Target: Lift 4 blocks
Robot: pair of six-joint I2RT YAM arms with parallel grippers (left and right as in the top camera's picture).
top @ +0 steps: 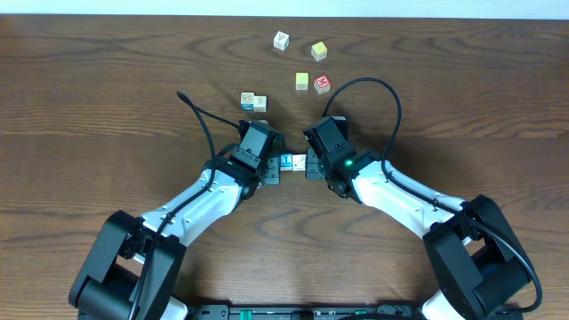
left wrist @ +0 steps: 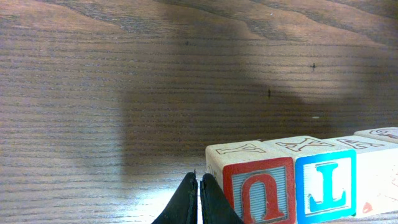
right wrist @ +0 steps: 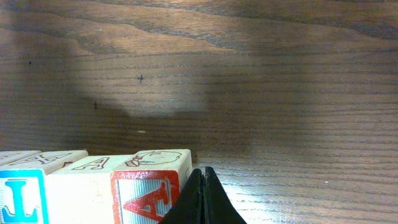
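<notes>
A row of blocks lies squeezed between my two grippers near the table's middle. In the left wrist view it starts with a red U block [left wrist: 258, 186], then a blue T block [left wrist: 326, 183] and a white block [left wrist: 376, 177]. The right wrist view shows the other end: a red A block [right wrist: 149, 193], a white block [right wrist: 78, 193] and the blue T block [right wrist: 22, 199]. My left gripper [left wrist: 199, 199] [top: 276, 163] is shut, its tip against the U block's outer side. My right gripper [right wrist: 204, 199] [top: 310, 165] is shut against the A block's outer side. Whether the row touches the table cannot be told.
Loose cubes lie farther back: a white one [top: 281, 40], a yellow one [top: 318, 51], a yellow one [top: 302, 81] beside a red one [top: 322, 84], and a pair [top: 253, 102] left of centre. Black cables [top: 200, 116] arc over both arms.
</notes>
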